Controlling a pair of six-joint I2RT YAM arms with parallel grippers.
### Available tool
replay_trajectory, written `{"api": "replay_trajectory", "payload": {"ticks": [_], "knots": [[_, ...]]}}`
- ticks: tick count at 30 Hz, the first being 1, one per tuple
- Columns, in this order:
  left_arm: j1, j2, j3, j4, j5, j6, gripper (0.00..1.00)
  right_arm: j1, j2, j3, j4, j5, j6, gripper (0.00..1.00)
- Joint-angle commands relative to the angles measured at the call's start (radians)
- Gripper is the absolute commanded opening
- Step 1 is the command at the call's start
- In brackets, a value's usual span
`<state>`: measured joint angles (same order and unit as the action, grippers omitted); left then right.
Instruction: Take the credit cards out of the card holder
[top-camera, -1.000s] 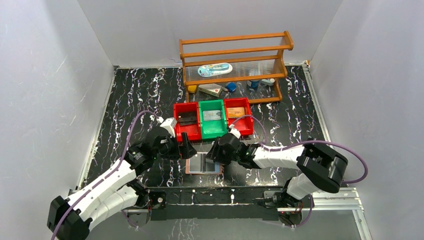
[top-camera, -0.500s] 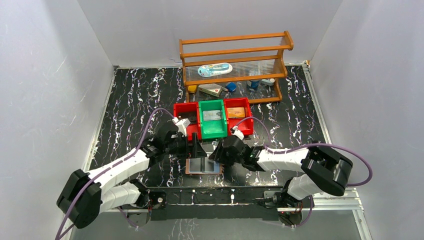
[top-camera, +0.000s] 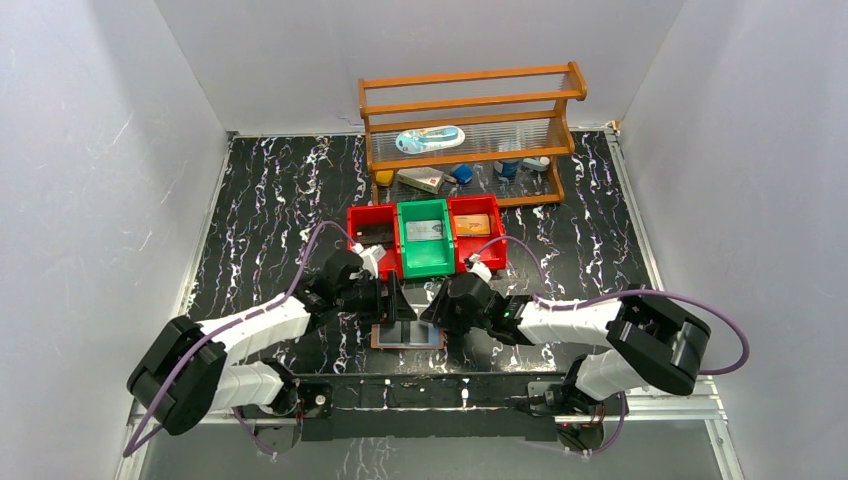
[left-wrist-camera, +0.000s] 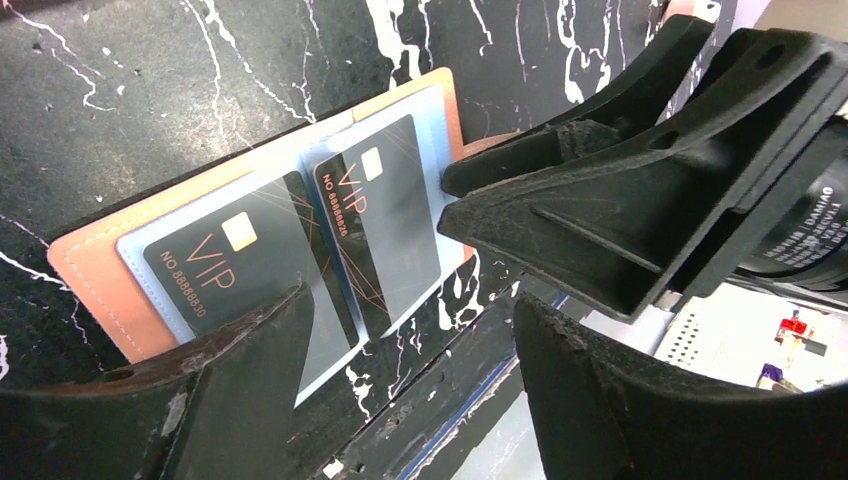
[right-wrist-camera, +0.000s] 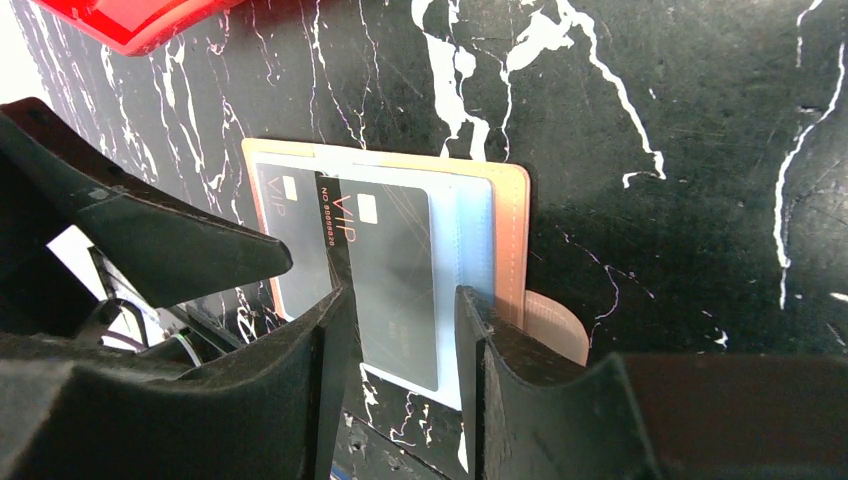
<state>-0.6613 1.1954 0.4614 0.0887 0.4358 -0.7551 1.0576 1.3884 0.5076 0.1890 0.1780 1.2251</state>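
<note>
- Two credit cards (left-wrist-camera: 385, 225) sit in the card holder (top-camera: 408, 335). Both are dark, each with a gold chip and "VIP" in thin gold lettering.
- Card holder lies opened flat on the black marble table (top-camera: 260, 200), near the front edge, between the two arms. Its pinkish-brown cover shows as a border round the clear bluish sleeves.
- Left card (left-wrist-camera: 235, 265) and right card (right-wrist-camera: 395, 270) lie side by side, inner edges separated by a narrow bluish strip at the fold.
- Snap tab (right-wrist-camera: 555, 320) sticks out from the holder's right side, resting on the table.
- Left gripper (left-wrist-camera: 410, 298): jaws wide apart, gripping nothing, low over the holder's near edge, one finger in front of the left card's corner.
- Right gripper (right-wrist-camera: 403, 290): jaws parted, not clamped on anything, tips down at the right card, which shows in the gap between them. Contact with the sleeve cannot be told.
- The grippers face each other across the holder, tips close.
- Beyond the holder, two red bins (top-camera: 352, 230) flank a green bin (top-camera: 424, 258) in a tight row. Each holds a flat rectangle: dark, grey, orange from left to right.
- Wooden rack (top-camera: 470, 100) stands at the far edge, with small items on its lower level and one pale oval piece on the ribbed shelf above.
</note>
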Motion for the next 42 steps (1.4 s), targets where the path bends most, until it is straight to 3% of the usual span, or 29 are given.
{"api": "replay_trajectory", "payload": {"ticks": [1,11,27,42], "knots": [[-0.001,0.009,-0.034,0.056,0.031,-0.02,0.7,0.002,0.023,-0.02,-0.01,-0.002,-0.006,0.5],[-0.002,0.053,-0.06,0.112,0.041,-0.036,0.65,0.002,0.056,-0.015,0.012,-0.023,-0.005,0.5],[-0.001,0.031,-0.07,0.152,0.08,-0.056,0.37,0.002,0.065,-0.007,0.006,-0.025,-0.003,0.5],[-0.002,0.094,-0.095,0.203,0.084,-0.082,0.34,0.002,0.055,-0.014,0.011,-0.023,-0.005,0.5]]}}
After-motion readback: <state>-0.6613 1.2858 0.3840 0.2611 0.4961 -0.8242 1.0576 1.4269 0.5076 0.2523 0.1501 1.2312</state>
